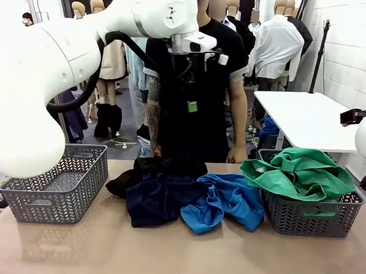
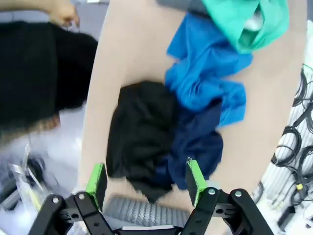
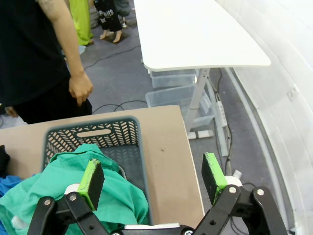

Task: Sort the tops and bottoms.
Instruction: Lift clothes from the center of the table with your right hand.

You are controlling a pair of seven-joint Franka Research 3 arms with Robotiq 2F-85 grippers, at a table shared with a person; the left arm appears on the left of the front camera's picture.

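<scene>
Three garments lie heaped mid-table: a black one at the back, a navy one in front of it, and a bright blue one to their right. An emerald green garment spills over the rim of the right grey basket. In the left wrist view my left gripper hangs open, high above the black garment and the navy one, touching nothing. My right gripper is open over the right basket, above the green cloth.
A grey lattice basket stands at the left with nothing in it. A person stands at the far edge, one hand near the right basket. A white table is behind on the right. The front strip of the table is bare.
</scene>
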